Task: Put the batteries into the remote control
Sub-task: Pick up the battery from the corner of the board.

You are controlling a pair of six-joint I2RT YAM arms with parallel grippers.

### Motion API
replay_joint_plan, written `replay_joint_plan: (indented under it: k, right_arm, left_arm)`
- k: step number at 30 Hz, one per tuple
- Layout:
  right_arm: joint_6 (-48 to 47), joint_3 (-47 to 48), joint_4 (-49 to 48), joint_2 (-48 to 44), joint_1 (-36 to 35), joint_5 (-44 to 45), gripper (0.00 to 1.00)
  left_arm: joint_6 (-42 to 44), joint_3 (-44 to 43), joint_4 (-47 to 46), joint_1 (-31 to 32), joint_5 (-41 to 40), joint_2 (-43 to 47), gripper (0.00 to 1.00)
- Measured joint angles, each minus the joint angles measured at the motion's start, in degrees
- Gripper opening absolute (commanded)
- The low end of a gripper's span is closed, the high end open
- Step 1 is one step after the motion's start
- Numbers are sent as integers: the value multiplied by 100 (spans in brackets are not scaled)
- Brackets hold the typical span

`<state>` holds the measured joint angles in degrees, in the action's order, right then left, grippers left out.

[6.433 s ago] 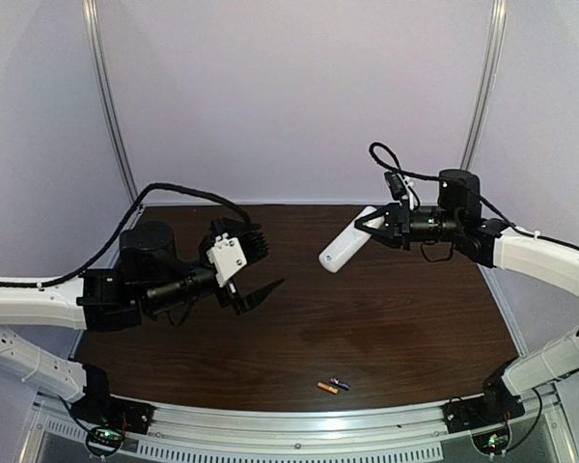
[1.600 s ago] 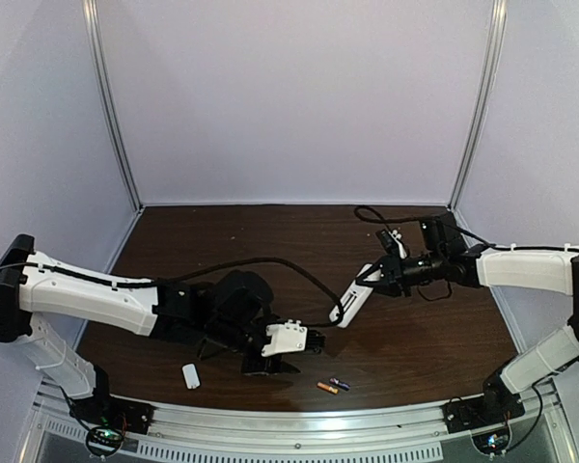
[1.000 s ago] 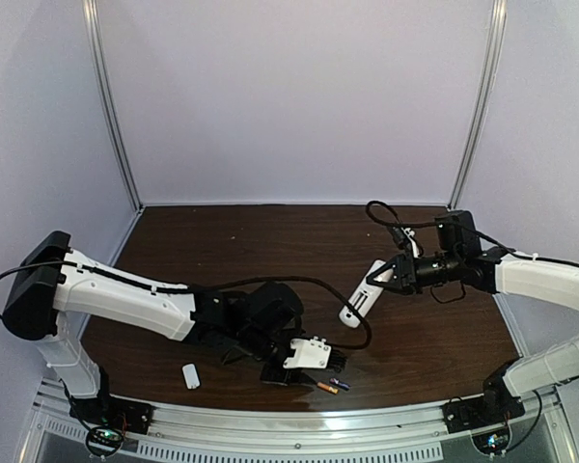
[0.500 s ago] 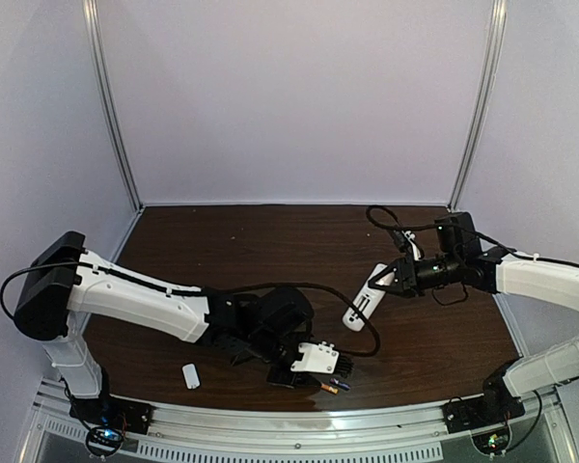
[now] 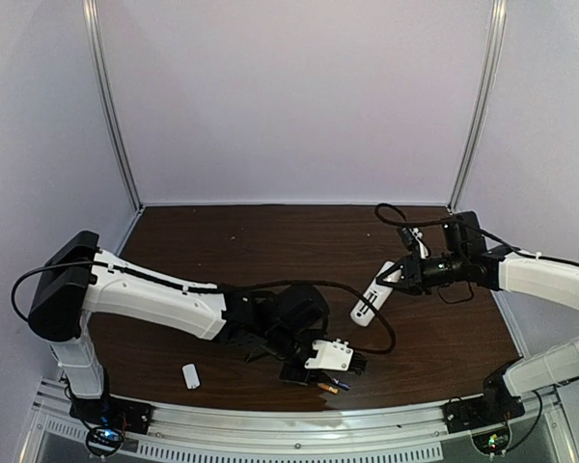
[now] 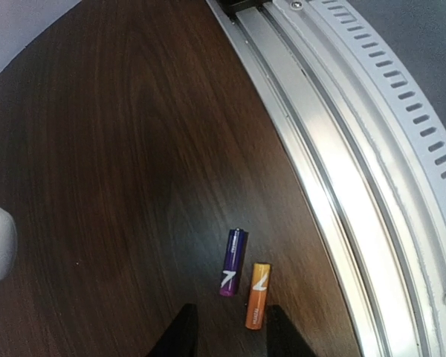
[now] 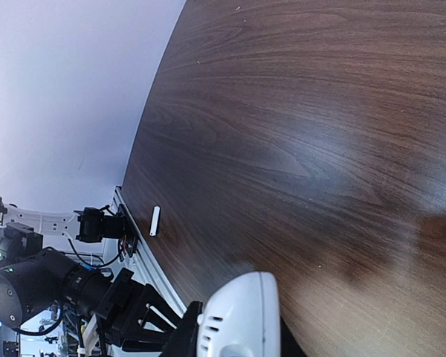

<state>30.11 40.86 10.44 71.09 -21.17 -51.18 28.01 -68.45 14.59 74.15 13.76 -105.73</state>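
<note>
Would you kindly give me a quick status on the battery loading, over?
Left tool open, just short of purple battery and orange battery. Right tool shut on remote control, lifted. Nothing in the way.

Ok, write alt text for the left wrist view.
A purple battery and an orange battery lie side by side on a dark wooden table, right at the tips of the open jaws of the left gripper. A curved metal rail borders the table on the right.

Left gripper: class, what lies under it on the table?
Below the left gripper, the purple battery and orange battery lie side by side on the wooden table, untouched. In the overhead view the gripper covers part of them.
</note>
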Motion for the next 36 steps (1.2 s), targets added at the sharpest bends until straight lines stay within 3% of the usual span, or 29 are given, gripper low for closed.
replay_joint_plan:
  k: [9,36]
  right_arm:
    - [11,-131,17,-37,328,24,0]
    - [122,-203,2,-61,391,-2,0]
  left_arm:
    - [87,-535,214,76,-11,-455,27]
    - [136,-457,651,92,-140,-686,22]
